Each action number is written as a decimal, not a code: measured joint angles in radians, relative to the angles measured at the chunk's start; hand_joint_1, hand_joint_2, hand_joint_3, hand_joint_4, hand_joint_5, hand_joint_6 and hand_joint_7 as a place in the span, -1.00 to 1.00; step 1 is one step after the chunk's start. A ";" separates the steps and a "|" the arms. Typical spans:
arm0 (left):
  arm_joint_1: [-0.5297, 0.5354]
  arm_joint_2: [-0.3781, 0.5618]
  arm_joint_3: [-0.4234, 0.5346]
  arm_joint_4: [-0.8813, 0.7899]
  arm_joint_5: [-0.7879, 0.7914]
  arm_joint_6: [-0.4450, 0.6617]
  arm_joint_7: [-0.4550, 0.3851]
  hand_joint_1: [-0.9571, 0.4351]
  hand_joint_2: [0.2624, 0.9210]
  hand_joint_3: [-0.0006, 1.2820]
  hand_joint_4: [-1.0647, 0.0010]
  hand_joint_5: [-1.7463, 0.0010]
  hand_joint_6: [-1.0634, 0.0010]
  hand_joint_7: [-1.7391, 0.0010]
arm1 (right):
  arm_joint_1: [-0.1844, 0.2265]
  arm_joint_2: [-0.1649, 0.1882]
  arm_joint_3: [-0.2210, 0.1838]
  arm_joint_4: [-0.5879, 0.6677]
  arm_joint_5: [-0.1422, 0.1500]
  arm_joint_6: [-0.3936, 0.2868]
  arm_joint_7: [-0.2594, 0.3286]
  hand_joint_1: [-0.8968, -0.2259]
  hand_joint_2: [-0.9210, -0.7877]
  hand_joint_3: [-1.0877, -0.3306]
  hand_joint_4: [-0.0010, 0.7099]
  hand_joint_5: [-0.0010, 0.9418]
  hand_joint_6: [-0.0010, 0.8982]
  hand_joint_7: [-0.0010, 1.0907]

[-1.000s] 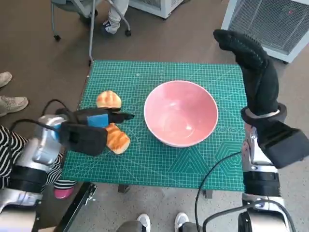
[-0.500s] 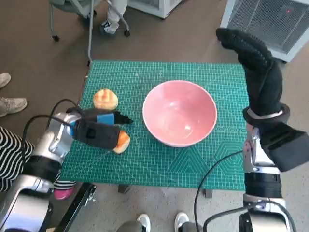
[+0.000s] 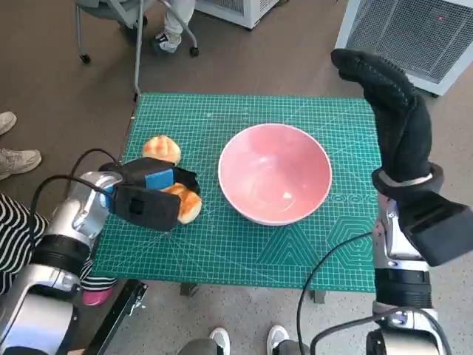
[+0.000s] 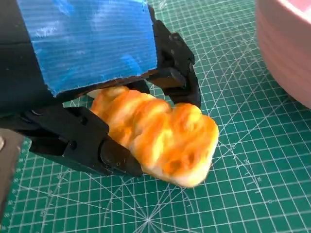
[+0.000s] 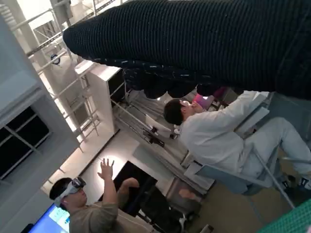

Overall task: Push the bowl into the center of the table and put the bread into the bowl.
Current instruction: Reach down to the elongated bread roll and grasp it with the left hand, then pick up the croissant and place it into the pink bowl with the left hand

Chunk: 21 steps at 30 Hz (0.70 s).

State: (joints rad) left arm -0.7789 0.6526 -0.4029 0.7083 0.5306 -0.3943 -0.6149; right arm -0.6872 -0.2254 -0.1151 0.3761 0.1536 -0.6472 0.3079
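Now the left robot hand (image 3: 151, 194) grasps the bread (image 4: 160, 134) beside the bowl (image 3: 275, 174); the right robot hand (image 3: 388, 100) hangs released.

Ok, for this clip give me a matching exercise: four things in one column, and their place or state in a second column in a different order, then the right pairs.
Things:
1. pink bowl
2. twisted bread
3. round bun
4. right hand

Places or states:
A. held between the fingers of the left hand
B. raised by the table's right edge, holding nothing
C. lying free on the green mat, between the left hand and the table's far edge
D. standing empty near the middle of the mat

Pairs: 1-D, 2-A, 3-C, 4-B
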 measured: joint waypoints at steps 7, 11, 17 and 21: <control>0.050 0.046 0.097 -0.218 -0.121 0.004 -0.066 0.38 0.94 -0.89 -0.40 -0.30 -0.24 -0.28 | 0.001 -0.002 -0.002 -0.004 0.000 0.006 -0.001 -0.88 -1.00 -0.13 -0.47 -0.99 -1.00 0.13; 0.059 0.054 0.154 -0.335 -0.178 0.012 -0.070 0.38 0.94 -0.91 -0.44 -0.27 -0.24 -0.27 | 0.001 -0.002 -0.002 -0.004 0.000 0.007 -0.002 -0.88 -1.00 -0.13 -0.47 -0.99 -1.00 0.13; 0.054 0.049 0.217 -0.473 -0.236 0.019 -0.065 0.38 0.92 -0.92 -0.48 -0.31 -0.32 -0.16 | 0.001 0.000 -0.001 -0.004 0.000 0.007 -0.002 -0.85 -1.00 -0.13 -0.46 -0.99 -1.00 0.13; 0.036 0.030 0.231 -0.517 -0.262 0.041 -0.061 0.38 0.91 -0.93 -0.48 -0.34 -0.37 -0.10 | 0.001 0.000 -0.001 -0.004 0.000 0.008 -0.002 -0.84 -1.00 -0.13 -0.46 -0.99 -1.00 0.13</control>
State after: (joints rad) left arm -0.7429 0.6826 -0.1715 0.1911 0.2691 -0.3533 -0.6758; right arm -0.6861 -0.2258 -0.1162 0.3724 0.1537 -0.6396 0.3063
